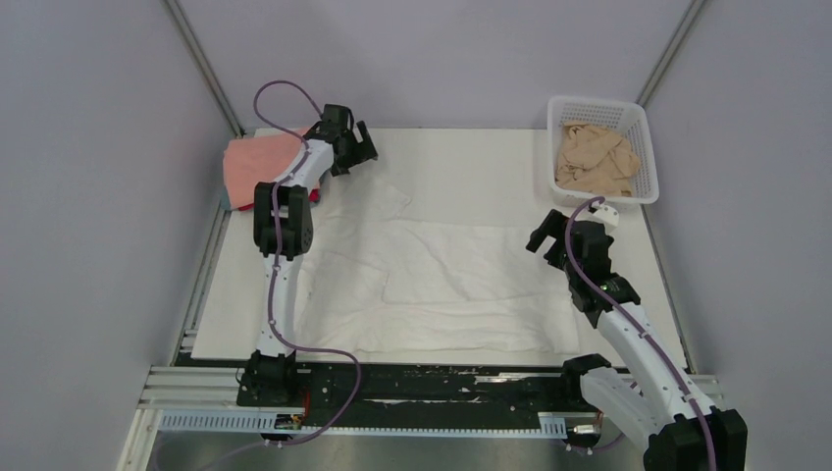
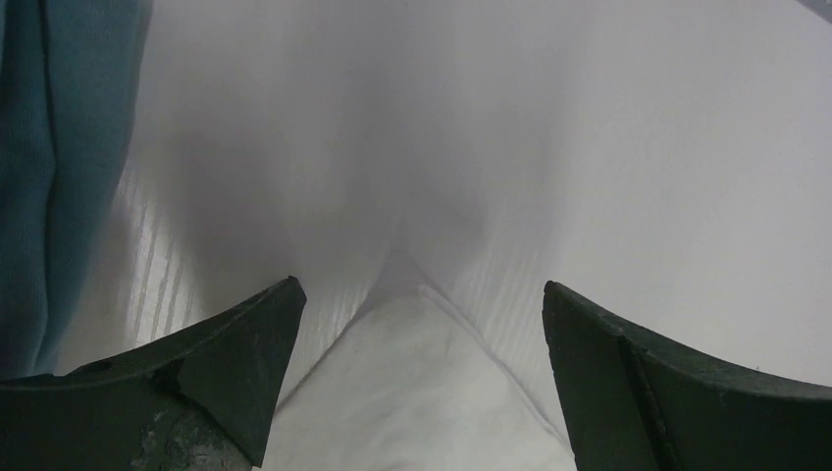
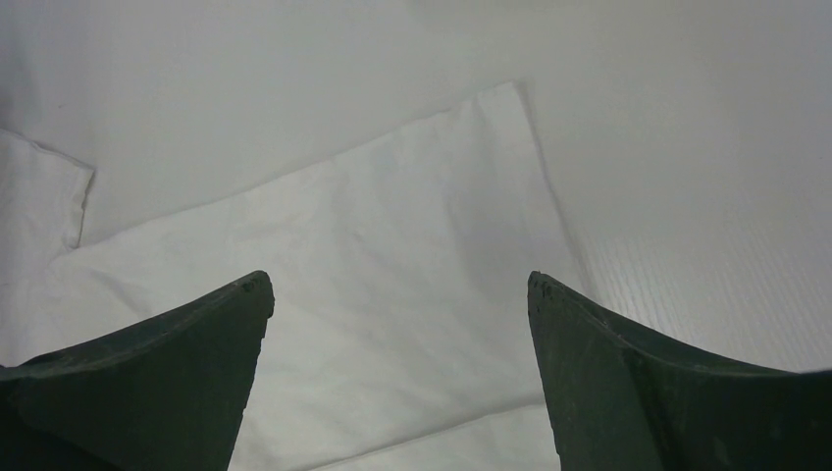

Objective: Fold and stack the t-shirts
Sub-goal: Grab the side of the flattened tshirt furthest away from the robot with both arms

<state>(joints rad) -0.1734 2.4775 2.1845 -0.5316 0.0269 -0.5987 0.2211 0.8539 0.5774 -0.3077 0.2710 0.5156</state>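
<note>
The white table carries almost everything. The large white t-shirt lies spread flat across its middle, with wrinkles, one sleeve reaching toward the far left and the hem side at the right. At the far left corner there is a pile of shirts: a salmon-pink shirt is on top, a blue-grey shirt shows at its edge, and a small piece of a red shirt is seen beside the left arm. At the far right corner stands the white lattice basket, and a beige-tan shirt lies crumpled inside it. The left gripper is just beside the pile, over a pointed corner of the white cloth; its fingers are spread wide and hold nothing. The right gripper is above the right edge of the white t-shirt, also wide apart and empty.
</note>
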